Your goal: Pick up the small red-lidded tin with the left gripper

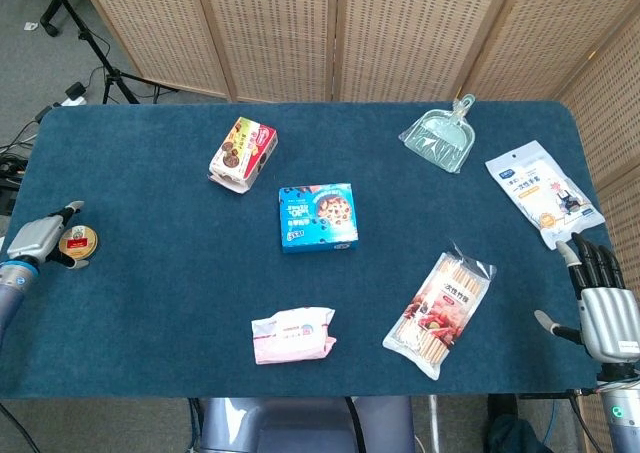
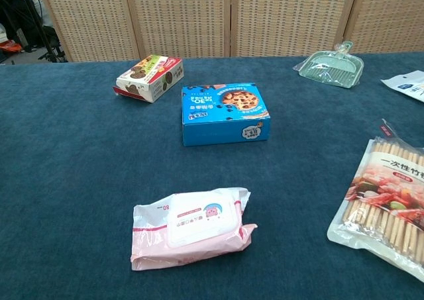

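Observation:
The small round red-lidded tin [image 1: 78, 241] lies flat on the blue table near its left edge, seen only in the head view. My left hand [image 1: 40, 237] sits right beside it on the left, fingers apart and reaching around the tin's upper and lower sides; whether they touch it I cannot tell. My right hand [image 1: 603, 305] hovers at the table's front right corner, fingers spread and holding nothing. Neither hand nor the tin appears in the chest view.
On the table lie a cookie carton [image 1: 242, 153], a blue biscuit box [image 1: 318, 216], a pink wipes pack [image 1: 293, 335], a bag of bamboo sticks [image 1: 440, 300], a green dustpan [image 1: 441, 135] and a white pouch [image 1: 543, 192]. Wicker screens stand behind.

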`<move>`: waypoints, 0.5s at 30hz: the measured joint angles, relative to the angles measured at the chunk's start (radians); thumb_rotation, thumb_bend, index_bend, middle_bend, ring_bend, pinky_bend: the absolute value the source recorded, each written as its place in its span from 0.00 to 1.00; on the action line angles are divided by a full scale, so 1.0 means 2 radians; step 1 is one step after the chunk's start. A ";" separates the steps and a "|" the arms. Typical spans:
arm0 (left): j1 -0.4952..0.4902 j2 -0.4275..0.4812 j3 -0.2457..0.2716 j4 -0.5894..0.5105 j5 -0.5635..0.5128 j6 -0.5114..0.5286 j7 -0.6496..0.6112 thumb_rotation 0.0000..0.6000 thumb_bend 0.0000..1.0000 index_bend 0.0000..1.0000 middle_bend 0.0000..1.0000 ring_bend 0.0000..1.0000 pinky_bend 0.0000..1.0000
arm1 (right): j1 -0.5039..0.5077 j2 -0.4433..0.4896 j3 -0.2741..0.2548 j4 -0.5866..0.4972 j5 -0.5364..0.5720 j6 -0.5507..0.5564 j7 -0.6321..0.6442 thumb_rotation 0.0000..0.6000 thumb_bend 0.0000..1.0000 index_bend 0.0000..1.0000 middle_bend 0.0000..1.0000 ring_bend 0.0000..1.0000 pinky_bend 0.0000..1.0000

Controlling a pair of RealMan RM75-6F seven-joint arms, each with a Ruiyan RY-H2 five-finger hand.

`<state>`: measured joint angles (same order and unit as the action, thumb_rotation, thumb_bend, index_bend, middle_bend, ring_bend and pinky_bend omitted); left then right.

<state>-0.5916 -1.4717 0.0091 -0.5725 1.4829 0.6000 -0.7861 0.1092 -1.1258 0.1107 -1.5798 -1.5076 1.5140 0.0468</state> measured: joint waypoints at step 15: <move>0.008 0.069 -0.024 -0.147 0.000 0.119 0.039 1.00 0.12 0.57 0.45 0.40 0.55 | -0.001 0.005 0.001 -0.003 0.002 0.000 0.012 1.00 0.00 0.00 0.00 0.00 0.00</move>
<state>-0.5753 -1.3347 -0.0387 -0.8664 1.4834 0.8375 -0.7074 0.1072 -1.1152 0.1120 -1.5852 -1.5031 1.5131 0.0709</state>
